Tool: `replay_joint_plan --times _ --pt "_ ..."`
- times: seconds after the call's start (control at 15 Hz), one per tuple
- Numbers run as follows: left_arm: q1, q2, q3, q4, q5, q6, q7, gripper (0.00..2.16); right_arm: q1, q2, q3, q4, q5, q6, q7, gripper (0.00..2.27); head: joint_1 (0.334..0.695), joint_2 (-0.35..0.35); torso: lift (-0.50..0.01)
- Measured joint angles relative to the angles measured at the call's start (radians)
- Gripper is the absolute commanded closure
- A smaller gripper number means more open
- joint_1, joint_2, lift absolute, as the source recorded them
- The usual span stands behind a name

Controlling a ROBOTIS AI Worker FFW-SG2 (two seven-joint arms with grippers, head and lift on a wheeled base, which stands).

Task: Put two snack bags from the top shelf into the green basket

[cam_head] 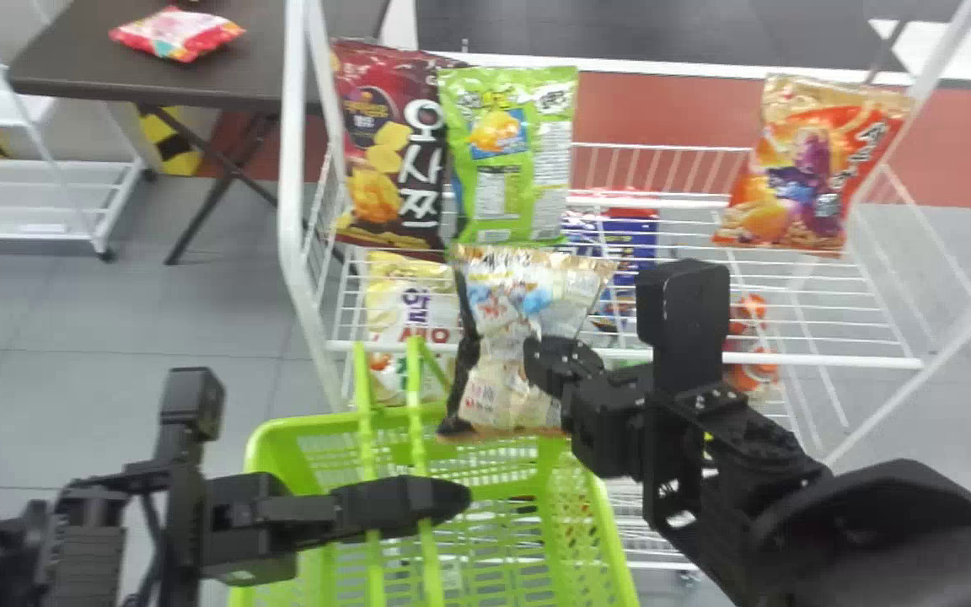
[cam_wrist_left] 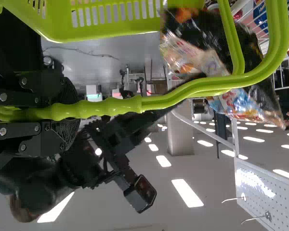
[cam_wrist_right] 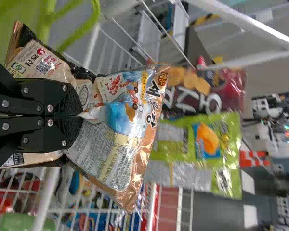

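Head view, right tool: pinching snack bag by green basket
Left tool: clamping its handle
Snack bag: likely transfer; next, lower inside

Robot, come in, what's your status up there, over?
Left gripper shut on the basket handles. Right gripper shut on a snack bag, by the basket's far rim. Handles upright close by, might snag it.
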Motion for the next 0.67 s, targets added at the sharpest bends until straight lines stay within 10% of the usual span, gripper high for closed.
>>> replay_joint_plan --times 0.2,0.27,0.33,0.4,0.67 --pt "0.001 -0.002 0.005 0.0 -0.001 0.0 -0.002 2.14 0.003 -0.012 0.067 -0.01 0.0 0.107 -0.016 2.18 0.695 0.104 0.0" --pt "0.001 -0.002 0.006 0.001 -0.001 0.0 -0.003 2.14 0.011 -0.018 0.083 -0.008 0.001 0.128 -0.021 1.8 0.695 0.111 0.0" --pt "0.001 -0.002 0.006 0.001 -0.001 0.0 -0.004 2.14 0.017 -0.025 0.094 -0.002 0.002 0.139 -0.021 0.65 0.695 0.118 0.0" --pt "0.001 -0.003 0.007 0.002 -0.001 0.0 -0.004 2.14 0.021 -0.034 0.103 0.004 0.004 0.148 -0.018 0.0 0.695 0.125 0.0" --pt "0.004 -0.005 0.007 0.003 -0.001 0.0 -0.009 2.14 0.026 -0.046 0.06 0.009 -0.005 0.097 -0.008 0.06 0.695 0.094 0.0"
